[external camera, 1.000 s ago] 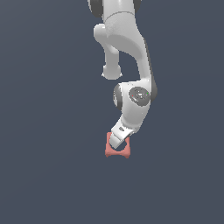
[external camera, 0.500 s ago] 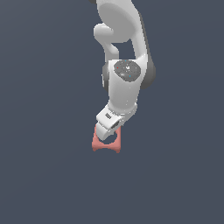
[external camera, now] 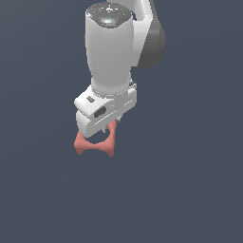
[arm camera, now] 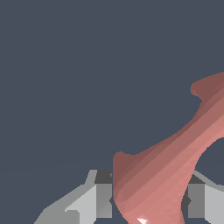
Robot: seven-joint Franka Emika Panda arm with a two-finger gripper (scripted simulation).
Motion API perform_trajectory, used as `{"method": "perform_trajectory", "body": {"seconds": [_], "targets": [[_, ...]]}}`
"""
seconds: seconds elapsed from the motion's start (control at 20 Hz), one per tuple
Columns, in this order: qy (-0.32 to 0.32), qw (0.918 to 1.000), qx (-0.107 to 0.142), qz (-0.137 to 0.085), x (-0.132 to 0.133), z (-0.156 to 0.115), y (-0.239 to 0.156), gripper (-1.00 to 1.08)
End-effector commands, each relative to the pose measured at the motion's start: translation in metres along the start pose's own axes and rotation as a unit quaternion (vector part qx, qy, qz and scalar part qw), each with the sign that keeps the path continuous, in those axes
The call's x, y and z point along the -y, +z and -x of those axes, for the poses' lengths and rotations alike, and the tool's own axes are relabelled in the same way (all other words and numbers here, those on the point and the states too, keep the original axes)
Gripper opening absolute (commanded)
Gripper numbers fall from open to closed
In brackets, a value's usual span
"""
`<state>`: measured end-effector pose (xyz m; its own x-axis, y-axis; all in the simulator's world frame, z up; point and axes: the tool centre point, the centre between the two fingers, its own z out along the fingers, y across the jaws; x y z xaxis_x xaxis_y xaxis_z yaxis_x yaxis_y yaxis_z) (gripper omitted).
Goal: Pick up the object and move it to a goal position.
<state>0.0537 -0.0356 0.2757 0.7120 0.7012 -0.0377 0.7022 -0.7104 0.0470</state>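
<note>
The object (external camera: 95,146) is a salmon-pink block with flared corners and a round hole, and it hangs under the white hand in the exterior view. My gripper (external camera: 105,134) is shut on it; the fingertips show below the hand in that view. In the wrist view the object (arm camera: 166,166) fills the space between the two grey fingers (arm camera: 103,199), which press on one of its wide corners, and my gripper (arm camera: 148,203) holds it tilted. Two flared corners and part of the hole's rim show. Nothing shows under the block.
Only a plain dark blue-grey background shows in both views. The white arm (external camera: 111,52) rises above the hand and fills the upper middle of the exterior view.
The arm has swung so the hand now looms larger in the exterior view. The held block has moved toward that view's left and slightly up. The grip is unchanged.
</note>
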Motion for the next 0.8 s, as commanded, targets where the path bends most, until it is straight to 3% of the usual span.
{"method": "perform_trajectory", "body": {"seconds": [0.0,0.35,0.75], "targets": [[0.0,1.0,0.0,0.0,-0.012,0.01,-0.025,-1.0],[0.0,1.0,0.0,0.0,-0.039,0.027,-0.076,-1.0],[0.0,1.0,0.001,0.0,-0.053,0.036,-0.102,-1.0]]}}
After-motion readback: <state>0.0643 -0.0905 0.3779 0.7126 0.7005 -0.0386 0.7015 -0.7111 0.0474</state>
